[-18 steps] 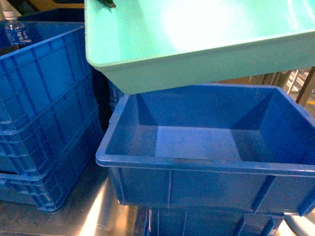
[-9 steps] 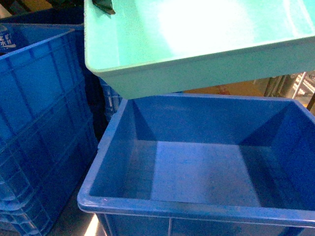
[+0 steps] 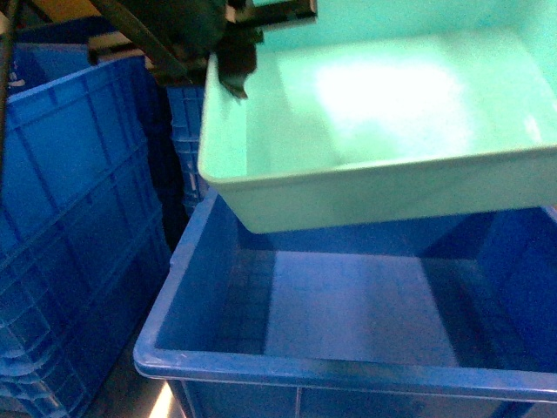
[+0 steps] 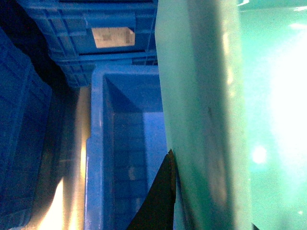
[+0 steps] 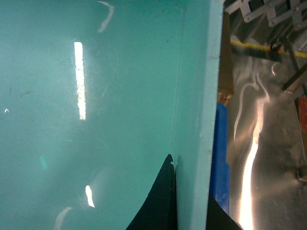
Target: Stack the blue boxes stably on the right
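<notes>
So the whole thing sits on a shiny metal worktop (image 5: 268,158) with light streaks bouncing off it, and there's some metal framework (image 5: 268,14) way off at the far right. Biggest stuff first: a tall stack of ribbed dark-blue crates (image 3: 70,226) fills the left side, and more ribbed ones sit further back, one with a pale label (image 4: 112,37) on its wall. Right beside that stack, near the camera, is the royal-blue crate (image 3: 218,370) with the thick rim, open side up. Above it hangs the turquoise tub (image 3: 365,187), tilted a bit, its near wall dipping down over the far part of the crate's opening; can't tell whether it's touching the crate's rim or just hovering. The left claw (image 3: 233,63) is clamped on the tub's far-left rim, one finger inside the tub and the dark arm trailing off to the upper left. The right claw (image 5: 189,206) is off the edge in the head view, but its wrist cam shows dark fingers (image 5: 160,201) either side of the tub's right wall, so it's pinching that wall, with the crate's blue rim just below and outside.
</notes>
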### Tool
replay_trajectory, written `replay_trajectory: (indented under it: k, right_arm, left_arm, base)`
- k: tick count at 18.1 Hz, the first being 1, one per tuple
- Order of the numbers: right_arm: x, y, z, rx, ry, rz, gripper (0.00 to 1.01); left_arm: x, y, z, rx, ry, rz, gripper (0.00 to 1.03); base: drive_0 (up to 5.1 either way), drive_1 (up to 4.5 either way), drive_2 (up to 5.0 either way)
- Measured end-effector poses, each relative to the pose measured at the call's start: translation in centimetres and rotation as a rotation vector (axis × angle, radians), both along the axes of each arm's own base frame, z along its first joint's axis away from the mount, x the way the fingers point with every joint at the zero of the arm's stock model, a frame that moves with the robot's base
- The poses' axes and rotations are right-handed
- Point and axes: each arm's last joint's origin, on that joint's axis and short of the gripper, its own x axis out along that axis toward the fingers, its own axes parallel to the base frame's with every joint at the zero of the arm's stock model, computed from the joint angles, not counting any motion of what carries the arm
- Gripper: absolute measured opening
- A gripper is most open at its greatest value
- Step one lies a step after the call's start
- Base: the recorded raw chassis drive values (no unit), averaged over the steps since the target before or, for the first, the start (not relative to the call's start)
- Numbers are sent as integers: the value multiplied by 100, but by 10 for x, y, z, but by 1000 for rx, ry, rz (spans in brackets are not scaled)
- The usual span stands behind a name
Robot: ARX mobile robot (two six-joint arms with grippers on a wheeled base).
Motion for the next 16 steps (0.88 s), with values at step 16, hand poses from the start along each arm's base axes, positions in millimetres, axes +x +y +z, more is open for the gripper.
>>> replay_trajectory:
  k: [16]
  right_arm:
    - [57, -10, -86, -64, 406, 5, 2]
  left_arm:
    - [73, -29, -89, 77, 456, -40, 5]
  base:
    - [39, 39, 39]
